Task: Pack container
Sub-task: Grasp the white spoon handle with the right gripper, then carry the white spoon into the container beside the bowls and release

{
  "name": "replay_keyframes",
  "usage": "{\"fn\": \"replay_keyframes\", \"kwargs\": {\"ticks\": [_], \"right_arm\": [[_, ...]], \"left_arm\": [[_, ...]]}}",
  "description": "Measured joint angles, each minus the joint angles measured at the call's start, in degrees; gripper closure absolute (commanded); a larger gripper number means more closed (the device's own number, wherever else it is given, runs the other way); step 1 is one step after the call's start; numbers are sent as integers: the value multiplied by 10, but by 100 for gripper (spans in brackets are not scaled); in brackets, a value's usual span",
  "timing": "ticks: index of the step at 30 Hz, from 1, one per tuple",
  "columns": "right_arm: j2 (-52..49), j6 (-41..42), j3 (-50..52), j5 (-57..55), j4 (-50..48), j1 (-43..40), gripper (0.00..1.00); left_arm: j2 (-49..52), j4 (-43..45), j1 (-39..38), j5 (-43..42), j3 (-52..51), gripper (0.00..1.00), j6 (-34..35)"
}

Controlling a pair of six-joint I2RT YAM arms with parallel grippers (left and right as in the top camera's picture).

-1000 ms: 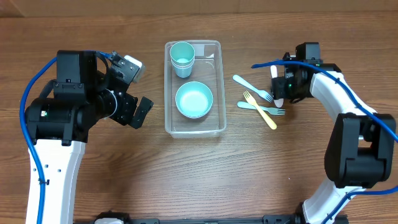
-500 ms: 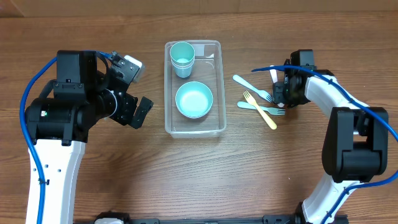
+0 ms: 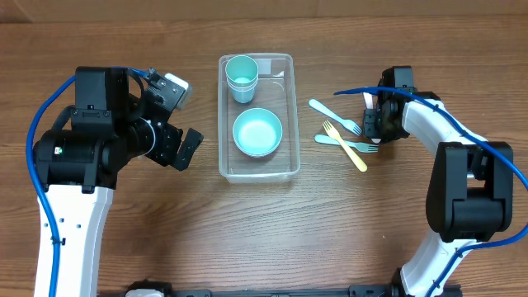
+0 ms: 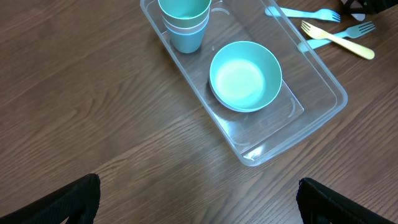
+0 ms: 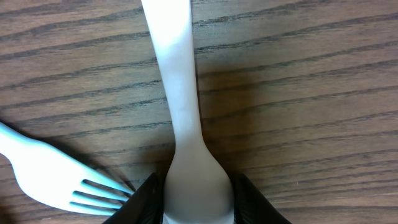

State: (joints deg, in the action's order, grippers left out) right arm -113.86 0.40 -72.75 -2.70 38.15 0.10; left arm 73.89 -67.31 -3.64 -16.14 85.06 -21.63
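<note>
Now the right gripper (image 5: 199, 208) is sitting low over the table, its fingers (image 5: 148, 196) pressing against both sides of the broad end of a white spoon (image 5: 180, 93). The jaws are nearly closed on it, and the spoon is still lying flat on the wood, not lifted. A second ago the right wrist was standing a little farther out and turned differently. It has since swung in and settled over the spoon, so the grasp is looking newly made.

Just beside the spoon, a pale blue fork (image 5: 43, 171) is pointing its tines toward the left finger. From overhead, a yellow fork (image 3: 346, 146) is crossing a second blue fork (image 3: 330, 140) near it.

The container (image 3: 221, 124) is resting in the middle of the table, right beside the cutlery. It is holding a stack of cups (image 3: 242, 76) at its far end and a light-blue bowl (image 3: 257, 132) in its centre. Nothing in it has changed.

The left gripper (image 4: 199, 196) is hanging wide open and empty to the container's left, unmoved.

Judging from this, the cutlery is what is left to pack, and the spoon is going first.
</note>
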Motion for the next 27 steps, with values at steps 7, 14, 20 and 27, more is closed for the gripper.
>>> {"fn": "replay_keyframes", "kwargs": {"ticks": [7, 14, 20, 27], "right_arm": [[-10, 9, -87, 19, 83, 0, 96], [120, 35, -183, 85, 158, 68, 96], [138, 86, -189, 112, 183, 220, 96], [135, 163, -168, 119, 169, 252, 96]], "left_arm": [[0, 0, 0, 0, 0, 0, 0], [0, 0, 0, 0, 0, 0, 0], [0, 0, 0, 0, 0, 0, 0], [0, 0, 0, 0, 0, 0, 0]]}}
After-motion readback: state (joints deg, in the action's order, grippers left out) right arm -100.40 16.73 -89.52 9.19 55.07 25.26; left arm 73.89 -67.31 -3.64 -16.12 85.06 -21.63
